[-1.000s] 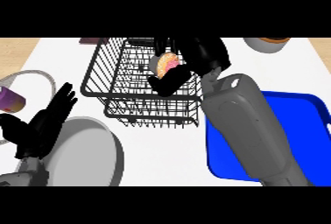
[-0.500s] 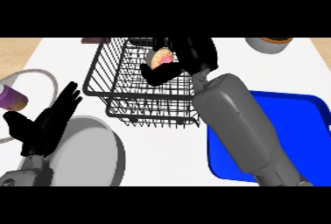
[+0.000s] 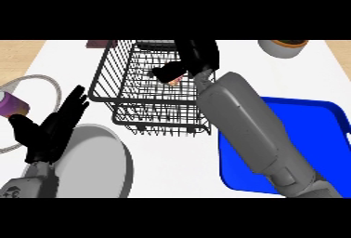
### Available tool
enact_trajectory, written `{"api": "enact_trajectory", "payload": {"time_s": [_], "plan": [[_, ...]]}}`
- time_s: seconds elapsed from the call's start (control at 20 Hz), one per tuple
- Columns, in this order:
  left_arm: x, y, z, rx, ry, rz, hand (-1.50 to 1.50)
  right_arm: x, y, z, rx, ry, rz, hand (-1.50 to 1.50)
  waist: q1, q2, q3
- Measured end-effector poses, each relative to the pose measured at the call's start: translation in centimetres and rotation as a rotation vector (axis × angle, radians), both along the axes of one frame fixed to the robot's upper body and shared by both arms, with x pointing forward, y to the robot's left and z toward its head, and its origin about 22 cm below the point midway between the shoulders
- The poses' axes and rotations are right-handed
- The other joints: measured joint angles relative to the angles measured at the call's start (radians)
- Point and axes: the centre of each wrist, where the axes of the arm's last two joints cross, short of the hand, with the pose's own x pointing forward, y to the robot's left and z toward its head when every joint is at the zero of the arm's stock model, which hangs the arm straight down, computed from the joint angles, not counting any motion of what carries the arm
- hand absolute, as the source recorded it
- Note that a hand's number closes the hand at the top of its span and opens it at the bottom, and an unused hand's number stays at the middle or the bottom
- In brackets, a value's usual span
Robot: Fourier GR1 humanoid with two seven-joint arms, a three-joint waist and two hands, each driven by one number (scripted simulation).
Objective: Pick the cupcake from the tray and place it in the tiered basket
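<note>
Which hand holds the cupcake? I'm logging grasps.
Neither: the right hand has let go of the cupcake inside the tiered basket; the left hand rests open.

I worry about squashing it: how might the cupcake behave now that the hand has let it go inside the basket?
The cupcake, mostly hidden beneath the right hand, looks small and probably light. It is likely soft, so curled fingers could dent it. On the tiered basket wire floor it may tip.

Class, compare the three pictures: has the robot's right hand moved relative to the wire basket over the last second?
Yes. The right hand, no longer holding the cupcake, has shifted leftward and deeper over the tiered basket, away from its right rim.
</note>
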Motion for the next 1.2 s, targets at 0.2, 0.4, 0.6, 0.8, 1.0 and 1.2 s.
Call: {"api": "enact_trajectory", "payload": {"time_s": [0.2, 0.4, 0.6, 0.8, 1.0, 1.2], "plan": [[0.1, 0.1, -0.3, 0.002, -0.006, -0.001, 0.0, 0.6, 0.0, 0.1, 0.081, 0.019, 0.005, -1.5, 0.002, 0.005, 0.001], [0.1, 0.1, 0.0, -0.002, -0.014, -0.007, 0.0, 0.9, -0.1, 0.6, 0.218, 0.071, -0.004, -1.5, 0.006, 0.014, 0.001], [-0.1, 0.4, 0.3, -0.003, -0.023, -0.003, 0.0, 1.4, -0.7, 1.1, 0.39, 0.121, -0.008, -1.5, 0.01, 0.021, -0.001], [-0.2, 0.3, 0.2, -0.007, -0.032, 0.003, 0.0, 2.0, -1.9, 1.7, 0.569, 0.139, -0.021, -1.5, 0.007, 0.024, -0.001], [-0.2, 0.4, 0.3, 0.0, -0.034, 0.004, 0.0, 3.2, -4.7, 3.1, 0.699, 0.119, -0.066, -1.5, 0.002, 0.025, -0.002], [-0.4, 0.6, 0.1, 0.006, -0.034, 0.016, 0.0, 4.0, -9.3, 3.8, 0.769, 0.073, -0.14, -1.5, -0.004, 0.023, -0.001]]}}
